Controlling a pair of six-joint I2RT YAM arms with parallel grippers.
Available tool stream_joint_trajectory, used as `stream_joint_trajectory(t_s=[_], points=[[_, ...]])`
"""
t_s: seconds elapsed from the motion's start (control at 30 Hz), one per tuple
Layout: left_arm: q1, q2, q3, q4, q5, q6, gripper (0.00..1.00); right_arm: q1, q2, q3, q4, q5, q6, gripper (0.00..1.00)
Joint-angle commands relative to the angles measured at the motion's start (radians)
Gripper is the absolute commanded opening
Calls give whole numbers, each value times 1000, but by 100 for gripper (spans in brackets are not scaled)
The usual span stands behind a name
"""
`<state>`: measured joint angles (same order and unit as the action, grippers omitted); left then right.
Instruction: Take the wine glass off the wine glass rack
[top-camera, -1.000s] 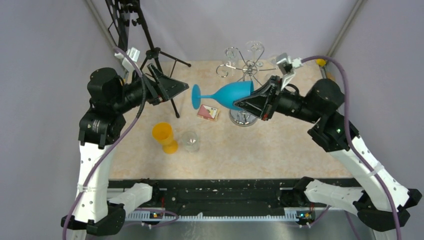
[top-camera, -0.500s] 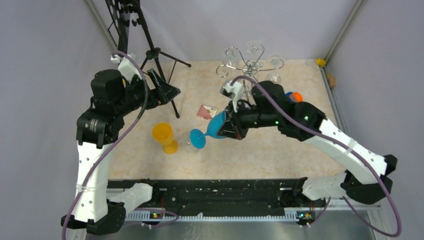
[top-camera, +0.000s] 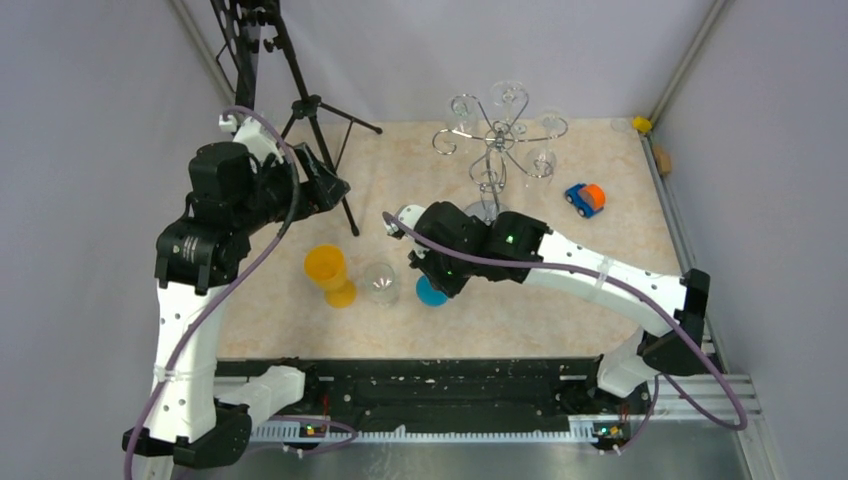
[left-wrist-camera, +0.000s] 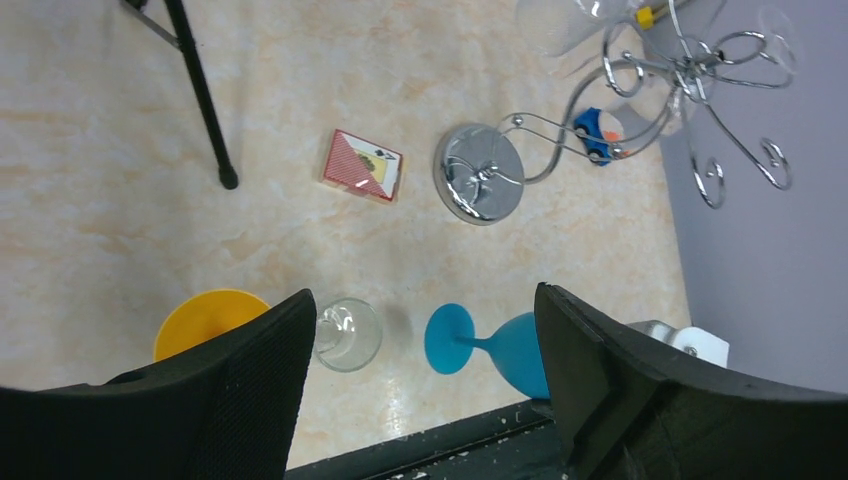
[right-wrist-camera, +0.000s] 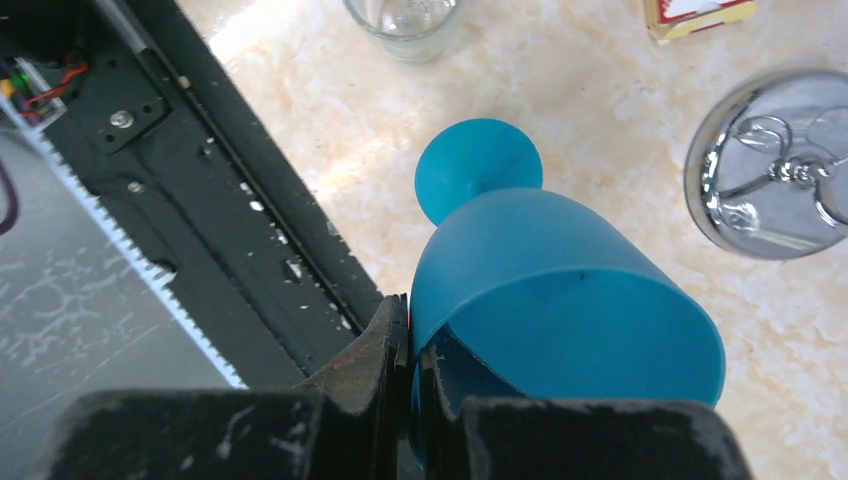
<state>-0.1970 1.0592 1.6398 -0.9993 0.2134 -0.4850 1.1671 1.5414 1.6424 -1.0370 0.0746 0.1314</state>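
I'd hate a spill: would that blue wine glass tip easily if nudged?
Probably tippy: the blue wine glass has a wide bowl over a small round foot. It looks like frosted plastic, so likely light. The right gripper pinches only its rim, so it may swivel.

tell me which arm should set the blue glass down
Right: the right gripper is shut on the blue glass, foot near the table. The left gripper is open, empty, back by the tripod.
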Motion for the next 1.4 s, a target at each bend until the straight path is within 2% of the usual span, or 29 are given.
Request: stream_joint_trajectory(t_s=[0.0,0.13,0.3,0.97,1.13,1.37], points=[[5,9,-18,-21,-125,23,83,15,24,-50,93,117,24,0],[5,4,-48,-34,-203,28,78,15,85,-48,139,129,68,0],[5,-5,-65,-30,-289,27,78,15,168,-14,125,137,122,0],[5,-7,-75,-19,-259,23,80,15,249,-32,167,152,120,0],[5,-5,-72,-16,-258,16,80,15,261,-30,167,147,126,8],[5,7,-66,7,-177,-10,80,14,253,2,146,137,130,23]])
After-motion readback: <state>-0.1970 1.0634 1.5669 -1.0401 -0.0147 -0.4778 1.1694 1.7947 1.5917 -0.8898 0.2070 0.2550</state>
